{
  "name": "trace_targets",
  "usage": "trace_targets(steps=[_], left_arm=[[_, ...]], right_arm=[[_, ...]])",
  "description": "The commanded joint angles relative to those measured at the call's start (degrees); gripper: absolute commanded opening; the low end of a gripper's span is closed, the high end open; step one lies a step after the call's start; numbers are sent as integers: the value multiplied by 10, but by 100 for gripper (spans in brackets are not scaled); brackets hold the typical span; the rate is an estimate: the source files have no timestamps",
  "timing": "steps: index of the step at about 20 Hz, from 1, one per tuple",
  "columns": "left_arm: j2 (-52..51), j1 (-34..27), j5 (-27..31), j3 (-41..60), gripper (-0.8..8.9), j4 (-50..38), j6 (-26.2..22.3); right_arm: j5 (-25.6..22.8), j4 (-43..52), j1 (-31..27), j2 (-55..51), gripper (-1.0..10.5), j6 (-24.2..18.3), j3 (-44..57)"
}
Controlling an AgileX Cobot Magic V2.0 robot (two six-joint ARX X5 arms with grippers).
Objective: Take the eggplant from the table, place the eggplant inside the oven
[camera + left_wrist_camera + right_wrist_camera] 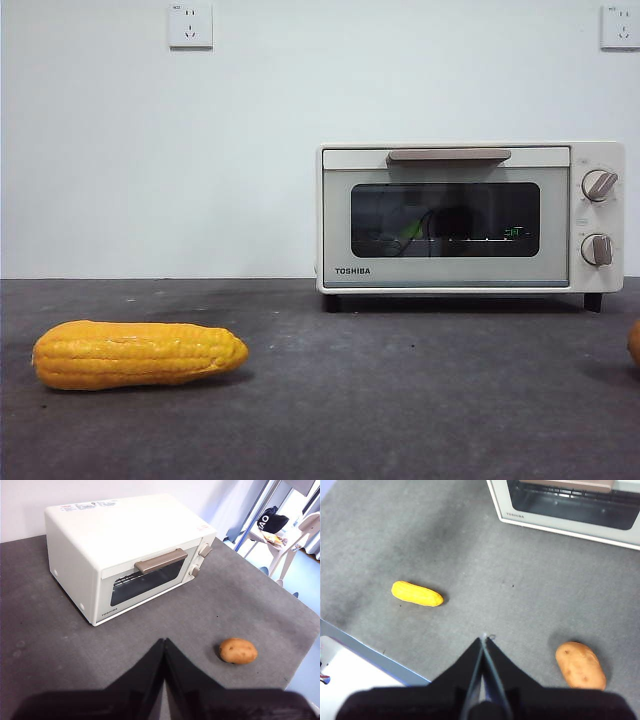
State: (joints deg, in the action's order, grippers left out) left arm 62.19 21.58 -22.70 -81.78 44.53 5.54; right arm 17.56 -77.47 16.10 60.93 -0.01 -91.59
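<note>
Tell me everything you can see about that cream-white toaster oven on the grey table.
The cream-white boxy toaster oven stands upright on the dark grey table, near the white wall. Its dark glass door is shut, with a beige bar handle across the top and TOSHIBA printed at the lower left. Two round knobs sit one above the other at its right side. A wire rack shows faintly behind the glass. Short dark feet carry it. Nothing touches it but the table.

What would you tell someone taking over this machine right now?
Left end effector: shut, empty, above the table, facing the oven.
Right end effector: shut, empty, above the table between the corn and the potato.
The oven is closed. A dark shape with a green end behind its glass is probably the eggplant; none shows on the table.
Done: apparently everything.
Left: just confirm what is inside.
</note>
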Motion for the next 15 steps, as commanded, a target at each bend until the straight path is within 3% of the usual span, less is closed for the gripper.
trace_targets(steps=[1,6,9,13,15], left_arm=[[0,2,-2,-2,-4,-3,4],[0,2,2,-2,-4,-21,-14],[0,3,2,-2,-4,-62,-80],[-27,-28,47,-2,-4,-70,-194],[-47,-52,47,-1,-4,-73,-207]], right_arm=[[-1,-10,0,15,0,-2,-1],[-1,-10,0,55,0,-2,-1],[-1,-10,0,81,0,-2,-1],[-3,2,0,109,0,-2,-1],[-5,10,0,120,0,-2,-1]])
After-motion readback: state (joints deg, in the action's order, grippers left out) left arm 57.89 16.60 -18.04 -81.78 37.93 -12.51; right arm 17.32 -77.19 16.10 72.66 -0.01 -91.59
